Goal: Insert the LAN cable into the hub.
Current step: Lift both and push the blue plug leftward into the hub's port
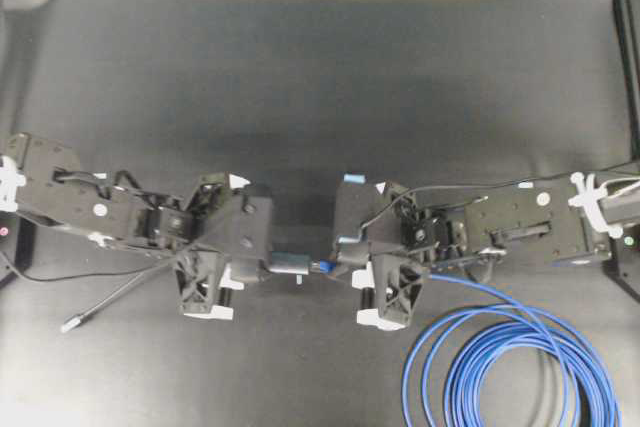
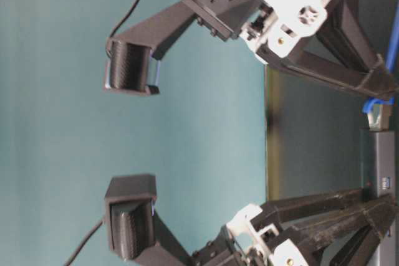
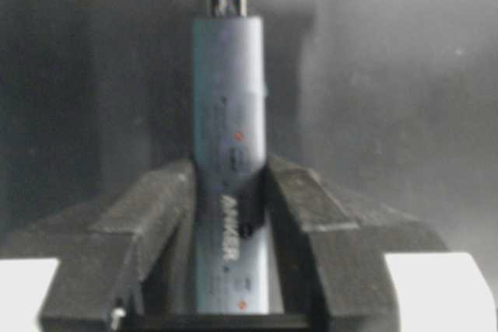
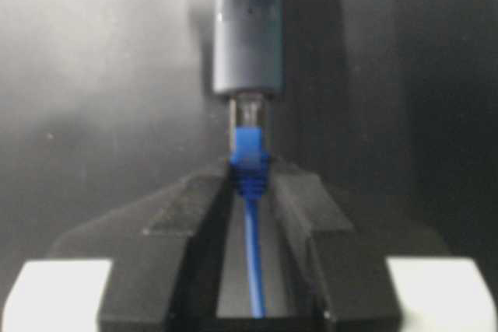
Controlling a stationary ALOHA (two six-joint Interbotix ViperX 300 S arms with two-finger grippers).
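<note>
- The step in hand is the push: the plug [image 4: 249, 118] of the LAN cable [image 1: 510, 347] is at the mouth of the hub [image 3: 230, 153], and its clear tip looks partly inside the hole
- I cannot tell if the plug has gone all the way in, because part of it shows between the blue boot [image 4: 249, 162] and the end of the hub
- The left gripper [image 3: 230, 215] pinches the hub, one finger on each long side, with the far end of the hub sticking out past the fingers
- The right gripper [image 4: 249, 184] pinches the LAN cable at the blue boot, just behind the plug, and the thin blue line runs back between its fingers
- Seen from above, the hub [image 1: 290, 263] is held up over the black table [image 1: 320, 77], in the middle between the two grippers
- The left arm [image 1: 110, 209] reaches in toward the hub from one side, and the right arm [image 1: 500, 222] reaches in toward it from the other side, so the two grippers face each other in a straight line
- The rest of the LAN cable lies in big loops on the table, well away from the hub, on the right arm's side
- The grey lead [image 1: 110, 302] of the hub trails off on the left arm's side, and its small silver plug [image 1: 70, 325] rests on the table
- The next move, I think, calls for a short straight push of the plug toward the hub while the left gripper holds the hub firm
- The plug must stay lined up with the hole, or it may jam or bend
</note>
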